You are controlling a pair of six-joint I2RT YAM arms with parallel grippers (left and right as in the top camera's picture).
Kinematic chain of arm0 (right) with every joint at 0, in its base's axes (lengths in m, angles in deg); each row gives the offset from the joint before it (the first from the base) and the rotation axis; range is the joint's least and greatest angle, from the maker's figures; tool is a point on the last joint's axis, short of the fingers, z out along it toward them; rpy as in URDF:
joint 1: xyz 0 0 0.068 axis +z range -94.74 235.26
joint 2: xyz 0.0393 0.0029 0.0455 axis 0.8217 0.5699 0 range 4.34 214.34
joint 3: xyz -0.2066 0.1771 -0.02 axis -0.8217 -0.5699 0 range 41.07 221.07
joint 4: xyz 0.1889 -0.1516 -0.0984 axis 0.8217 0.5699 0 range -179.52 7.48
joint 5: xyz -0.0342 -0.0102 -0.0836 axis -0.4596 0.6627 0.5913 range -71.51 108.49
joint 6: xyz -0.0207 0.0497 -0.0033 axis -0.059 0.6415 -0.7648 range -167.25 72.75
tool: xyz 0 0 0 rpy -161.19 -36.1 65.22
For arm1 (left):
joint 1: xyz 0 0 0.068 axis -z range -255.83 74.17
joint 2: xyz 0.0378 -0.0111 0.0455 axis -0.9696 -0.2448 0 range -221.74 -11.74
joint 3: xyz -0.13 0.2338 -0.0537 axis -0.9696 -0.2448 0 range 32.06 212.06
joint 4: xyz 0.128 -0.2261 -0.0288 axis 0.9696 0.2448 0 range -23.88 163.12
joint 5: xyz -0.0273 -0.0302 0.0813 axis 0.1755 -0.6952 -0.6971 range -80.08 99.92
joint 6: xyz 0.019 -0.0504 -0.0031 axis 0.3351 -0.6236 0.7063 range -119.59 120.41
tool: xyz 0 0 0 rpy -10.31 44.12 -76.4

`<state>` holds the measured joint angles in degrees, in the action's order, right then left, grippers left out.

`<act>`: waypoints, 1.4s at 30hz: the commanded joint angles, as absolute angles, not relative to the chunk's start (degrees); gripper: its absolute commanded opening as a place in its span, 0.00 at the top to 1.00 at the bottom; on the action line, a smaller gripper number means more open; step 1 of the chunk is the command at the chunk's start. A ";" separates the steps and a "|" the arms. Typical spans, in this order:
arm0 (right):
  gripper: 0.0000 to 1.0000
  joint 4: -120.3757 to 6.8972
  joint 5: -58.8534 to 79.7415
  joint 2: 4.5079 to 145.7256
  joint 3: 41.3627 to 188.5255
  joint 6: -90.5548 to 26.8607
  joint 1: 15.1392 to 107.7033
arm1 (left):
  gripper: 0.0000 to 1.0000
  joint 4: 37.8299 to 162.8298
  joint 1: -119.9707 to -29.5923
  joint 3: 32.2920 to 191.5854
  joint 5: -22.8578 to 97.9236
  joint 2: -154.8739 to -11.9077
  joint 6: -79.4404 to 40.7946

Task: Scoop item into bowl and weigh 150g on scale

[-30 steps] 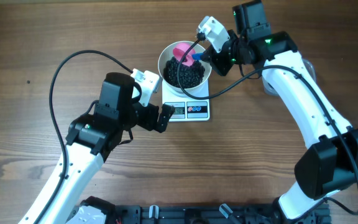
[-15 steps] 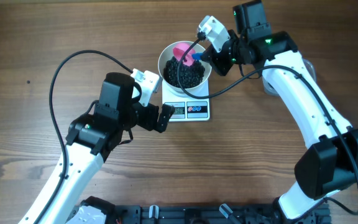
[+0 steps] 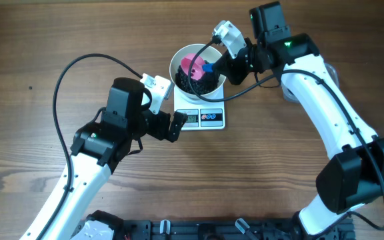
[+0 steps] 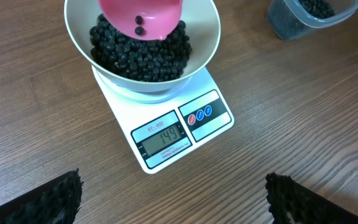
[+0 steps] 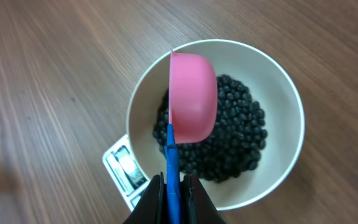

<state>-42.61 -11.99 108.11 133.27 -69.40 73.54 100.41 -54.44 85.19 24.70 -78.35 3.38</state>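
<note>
Resting on the scale [image 4: 166, 134], the bowl [image 4: 205, 38] holds black beans [image 4: 142, 57]; right pincer [image 5: 173, 186] grips the seemingly near-empty scoop [image 5: 192, 96].

3 downward views sharing the bowl [image 5: 284, 112]

Right gripper [image 3: 212, 66] is holding a pink plastic scoop [image 3: 193, 64] just beyond its fingertips, over a round white bowl [image 3: 177, 59].

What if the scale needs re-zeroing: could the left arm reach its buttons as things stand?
Probably yes. The open left gripper hovers close beside the scale. Its buttons lie bare on the front edge, and the bowl and the right gripper's scoop sit behind them.
</note>
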 commanded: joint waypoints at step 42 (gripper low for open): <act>0.96 -51.09 -17.89 106.36 134.21 -67.23 66.18 | 0.00 100.23 -54.23 85.91 24.38 -78.51 4.49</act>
<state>-53.67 -19.99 108.04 133.27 -59.17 65.32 100.41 -54.42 85.19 24.72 -78.35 3.38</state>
